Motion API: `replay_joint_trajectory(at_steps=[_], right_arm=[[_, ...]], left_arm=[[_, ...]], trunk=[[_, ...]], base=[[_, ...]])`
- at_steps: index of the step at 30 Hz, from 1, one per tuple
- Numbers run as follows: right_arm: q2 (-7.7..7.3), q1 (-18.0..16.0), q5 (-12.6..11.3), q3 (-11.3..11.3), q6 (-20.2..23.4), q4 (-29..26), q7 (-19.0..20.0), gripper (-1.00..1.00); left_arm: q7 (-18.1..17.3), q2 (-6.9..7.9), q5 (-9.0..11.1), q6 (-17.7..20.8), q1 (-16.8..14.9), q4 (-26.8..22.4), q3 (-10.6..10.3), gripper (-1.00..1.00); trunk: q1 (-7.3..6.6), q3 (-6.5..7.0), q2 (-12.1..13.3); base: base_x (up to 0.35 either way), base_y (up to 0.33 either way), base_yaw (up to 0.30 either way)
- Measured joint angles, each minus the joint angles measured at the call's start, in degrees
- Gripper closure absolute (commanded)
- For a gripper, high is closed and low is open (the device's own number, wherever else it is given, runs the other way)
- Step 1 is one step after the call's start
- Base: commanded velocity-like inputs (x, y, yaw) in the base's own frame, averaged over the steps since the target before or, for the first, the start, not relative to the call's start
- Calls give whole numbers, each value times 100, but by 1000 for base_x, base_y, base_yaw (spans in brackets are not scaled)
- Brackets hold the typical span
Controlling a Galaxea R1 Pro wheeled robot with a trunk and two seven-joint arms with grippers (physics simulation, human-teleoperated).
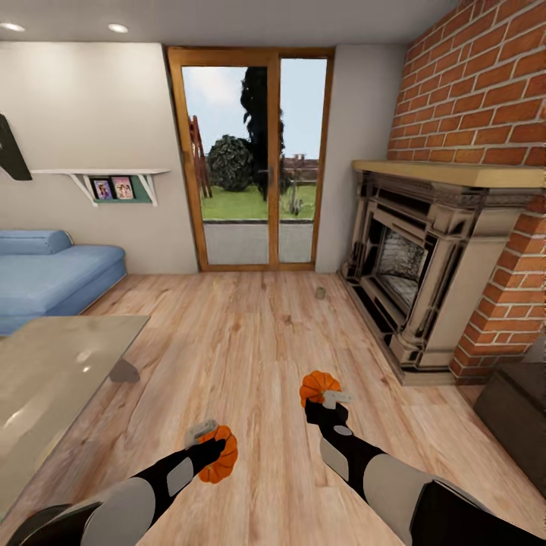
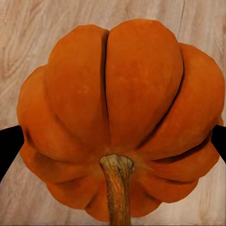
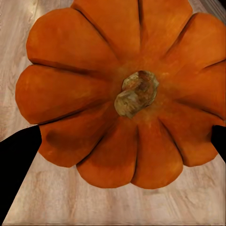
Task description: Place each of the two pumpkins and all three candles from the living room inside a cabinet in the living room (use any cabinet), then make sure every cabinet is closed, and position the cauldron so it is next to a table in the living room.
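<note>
My left gripper (image 1: 214,449) is shut on an orange pumpkin (image 1: 221,459), held low over the wooden floor; the left wrist view shows that pumpkin (image 2: 117,113) close up, stem toward the camera, with a black finger (image 2: 9,146) at each side. My right gripper (image 1: 324,396) is shut on the other pumpkin (image 1: 315,384), whose stem (image 3: 136,94) faces the right wrist camera. A small grey-beige candle (image 1: 321,293) stands on the floor near the fireplace. The glass-topped table (image 1: 53,371) is at the left. A corner of the dark-brown cabinet (image 1: 519,409) shows at the right edge.
An ornate beige fireplace (image 1: 425,273) sits in the brick wall on the right. A blue sofa (image 1: 49,273) is at the far left, and a glass patio door (image 1: 254,163) is straight ahead. Wooden floor stretches between them.
</note>
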Motion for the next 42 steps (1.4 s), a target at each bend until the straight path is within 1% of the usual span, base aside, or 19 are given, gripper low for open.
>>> replay_joint_trajectory(at_steps=[42], right_arm=[[11,44,5,16,0,-9,0,100]], left_arm=[[-26,3,8,8,51,0,8,100]], trunk=[[0,0,0]], base=[[-329,0,0]])
